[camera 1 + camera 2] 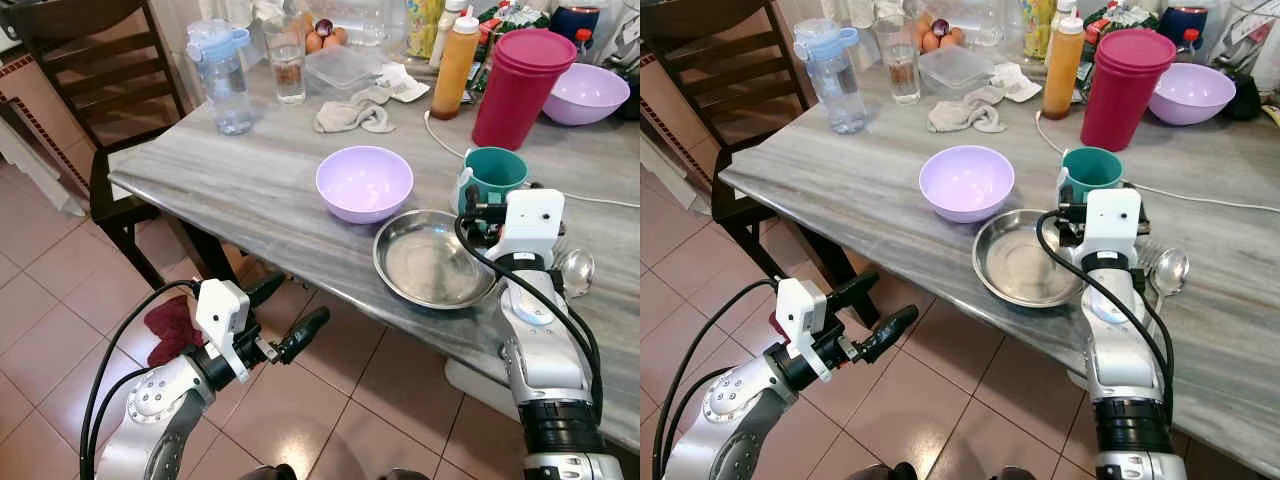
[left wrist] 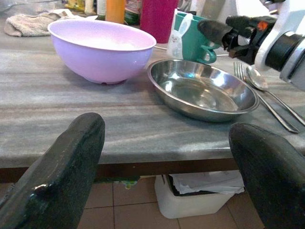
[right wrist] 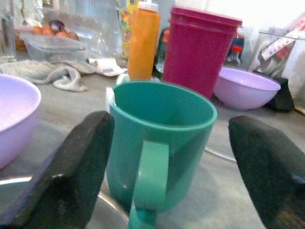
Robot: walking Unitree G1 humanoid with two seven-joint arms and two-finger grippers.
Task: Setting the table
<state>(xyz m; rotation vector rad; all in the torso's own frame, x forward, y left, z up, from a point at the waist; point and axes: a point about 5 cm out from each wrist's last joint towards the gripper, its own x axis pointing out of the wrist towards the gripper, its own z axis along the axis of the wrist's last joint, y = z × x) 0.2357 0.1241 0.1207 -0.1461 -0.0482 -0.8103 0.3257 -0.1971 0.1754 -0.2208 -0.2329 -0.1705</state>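
Tile floor (image 1: 60,330) lies nearest, and above it the left gripper (image 1: 285,320) hangs in front of the desk (image 1: 230,180) edge, jaws spread wide and empty, pointing toward the place setting without touching anything. That forearm is bent low and level, apparently idle.

Just past the desk's near edge sits the steel plate (image 1: 430,262), with the lilac bowl (image 1: 364,182) just beside it toward the robot's left, and a spoon (image 1: 1168,272) and fork (image 1: 1148,256) lying together on its right. The right arm reaches up over the plate's right rim, wrist roughly level. The right gripper (image 3: 157,162) has its jaws open, one finger on each side of the teal mug (image 3: 159,143), which stands upright on the desk immediately behind the plate, its handle turned toward the wrist camera. The fingers do not appear to touch its wall.

The step in hand looks like leaving the mug in its place within the setting. Next move probably calls for easing back from the mug, jaws open and empty.

Farther back stand a magenta tumbler (image 1: 520,88), an orange bottle (image 1: 455,65), a grey cloth (image 1: 352,112) and a water bottle (image 1: 222,75).
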